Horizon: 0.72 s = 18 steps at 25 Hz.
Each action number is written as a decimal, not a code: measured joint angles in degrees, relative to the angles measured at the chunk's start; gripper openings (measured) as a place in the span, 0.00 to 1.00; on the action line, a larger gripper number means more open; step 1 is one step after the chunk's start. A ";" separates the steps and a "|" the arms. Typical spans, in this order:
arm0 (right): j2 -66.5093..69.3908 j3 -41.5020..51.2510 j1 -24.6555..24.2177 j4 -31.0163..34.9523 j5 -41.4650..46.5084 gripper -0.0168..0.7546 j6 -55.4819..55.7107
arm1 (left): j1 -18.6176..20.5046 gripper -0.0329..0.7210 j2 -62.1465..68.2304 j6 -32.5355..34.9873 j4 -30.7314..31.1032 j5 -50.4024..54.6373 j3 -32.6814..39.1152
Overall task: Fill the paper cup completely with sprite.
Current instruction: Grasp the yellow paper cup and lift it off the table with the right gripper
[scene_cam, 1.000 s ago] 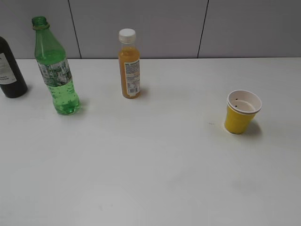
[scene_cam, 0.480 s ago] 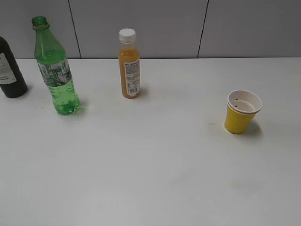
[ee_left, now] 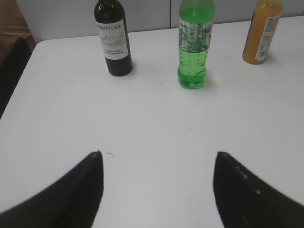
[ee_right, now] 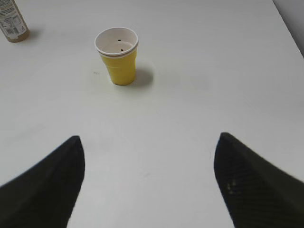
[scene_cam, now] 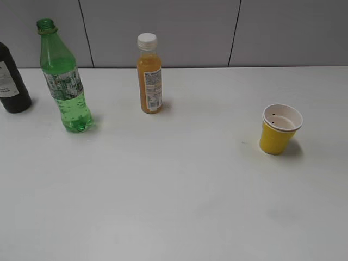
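Note:
A green Sprite bottle (scene_cam: 65, 81) stands uncapped at the table's left, also in the left wrist view (ee_left: 194, 45). A yellow paper cup (scene_cam: 279, 130) with a white inside stands upright at the right, also in the right wrist view (ee_right: 118, 56); it looks empty. My left gripper (ee_left: 157, 159) is open and empty, well short of the Sprite bottle. My right gripper (ee_right: 148, 142) is open and empty, well short of the cup. Neither arm shows in the exterior view.
A dark wine bottle (scene_cam: 11, 79) stands at the far left, also in the left wrist view (ee_left: 113, 38). An orange juice bottle (scene_cam: 149, 76) with a white cap stands at the back middle. The white table (scene_cam: 174, 196) ends at a grey wall.

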 joint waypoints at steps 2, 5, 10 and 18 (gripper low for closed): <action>0.00 0.00 0.00 0.00 0.00 0.88 0.00 | 0.00 0.78 0.00 0.00 0.00 0.00 0.00; 0.00 -0.46 0.00 0.00 -0.85 0.88 0.00 | 0.00 0.78 0.00 0.00 0.00 0.00 0.00; 0.00 -1.24 0.00 0.00 -6.58 0.88 -1.47 | 0.00 0.78 0.00 0.00 0.00 0.00 0.00; 6.77 -1.31 0.00 0.00 -18.88 0.88 -5.94 | 0.00 0.78 0.00 0.00 0.00 0.00 0.00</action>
